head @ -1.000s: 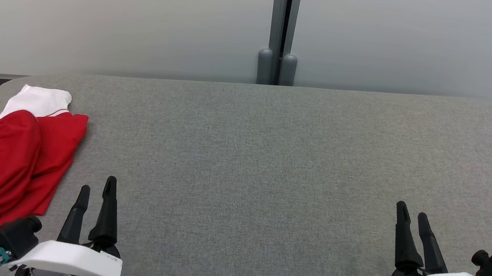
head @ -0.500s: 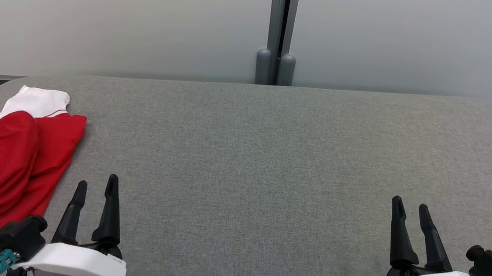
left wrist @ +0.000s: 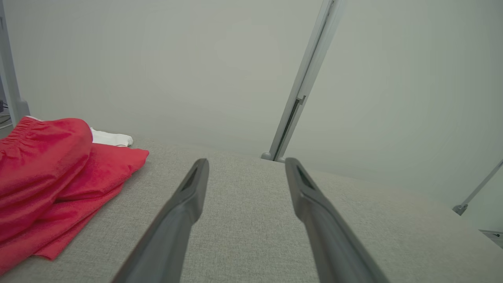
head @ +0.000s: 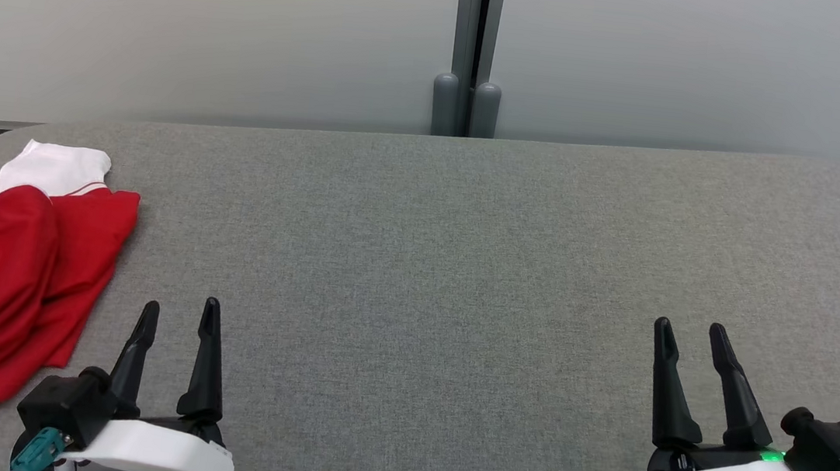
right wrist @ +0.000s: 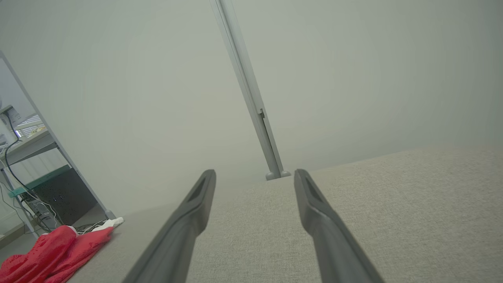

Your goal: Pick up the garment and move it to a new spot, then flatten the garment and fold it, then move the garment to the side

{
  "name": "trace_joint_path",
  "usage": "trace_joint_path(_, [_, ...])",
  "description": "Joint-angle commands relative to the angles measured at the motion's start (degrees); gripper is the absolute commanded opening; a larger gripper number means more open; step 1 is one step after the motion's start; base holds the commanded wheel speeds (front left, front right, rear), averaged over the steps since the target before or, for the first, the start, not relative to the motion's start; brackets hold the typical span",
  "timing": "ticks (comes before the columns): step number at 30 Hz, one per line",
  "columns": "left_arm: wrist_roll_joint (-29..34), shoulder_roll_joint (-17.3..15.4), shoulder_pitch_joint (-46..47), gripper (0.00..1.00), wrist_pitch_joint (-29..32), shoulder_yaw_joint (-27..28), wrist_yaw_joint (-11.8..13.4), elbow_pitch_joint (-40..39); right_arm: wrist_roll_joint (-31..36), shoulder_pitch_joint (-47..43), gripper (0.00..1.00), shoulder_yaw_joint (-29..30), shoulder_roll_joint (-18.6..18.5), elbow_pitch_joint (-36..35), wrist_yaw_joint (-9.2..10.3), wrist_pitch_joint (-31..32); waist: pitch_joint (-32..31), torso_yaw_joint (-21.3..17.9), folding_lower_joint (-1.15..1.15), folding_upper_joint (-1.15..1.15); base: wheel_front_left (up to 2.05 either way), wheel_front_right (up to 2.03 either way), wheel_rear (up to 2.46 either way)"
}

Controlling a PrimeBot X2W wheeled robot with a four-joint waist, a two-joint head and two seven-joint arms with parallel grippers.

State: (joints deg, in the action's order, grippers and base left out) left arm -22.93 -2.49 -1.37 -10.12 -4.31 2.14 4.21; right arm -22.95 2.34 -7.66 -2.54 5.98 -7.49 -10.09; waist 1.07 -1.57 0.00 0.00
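A red garment with white trim [head: 1,285] lies folded in layers at the far left of the grey cloth-covered table [head: 432,268], reaching its left edge. The left wrist view has the garment [left wrist: 55,173] at its left, and the right wrist view has the garment [right wrist: 55,251] small at the lower left. My left gripper [head: 178,311] hovers open over the table just right of the garment, with nothing between its fingers. My right gripper [head: 691,333] stands open over bare table at the lower right.
Pale partition panels with a grey post [head: 471,61] rise behind the table's far edge. Beyond the table's left end, the right wrist view shows a dark computer case and cables [right wrist: 59,196] on the floor. Wide bare table lies between the grippers.
The whole head view has shifted a little, so the camera has moved. Both grippers have edged slightly inward and forward. The garment lies as it did.
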Motion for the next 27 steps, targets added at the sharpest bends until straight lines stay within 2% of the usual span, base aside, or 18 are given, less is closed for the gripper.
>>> trace_joint_path(1, [1.50,-0.34,0.56,1.00,-0.55,-0.14,0.38,-0.69,1.59,-0.08,1.00,0.27,-0.32,-0.63,0.00,-0.62,0.01,0.01,0.00,0.00,0.00,0.00,0.00])
trace_joint_path(8, [5.23,-0.36,-0.13,1.00,-1.42,-0.68,0.46,-1.46,4.01,-0.75,1.00,2.60,-0.34,0.93,0.00,-1.48,-0.11,0.26,0.00,0.00,0.00,0.00,0.00])
trace_joint_path(27, [13.77,-0.47,-1.92,1.00,-3.65,-1.75,-0.86,-1.49,12.33,-2.08,1.00,1.03,-0.44,2.18,0.00,-3.80,-1.01,0.84,0.00,0.00,0.00,0.00,0.00])
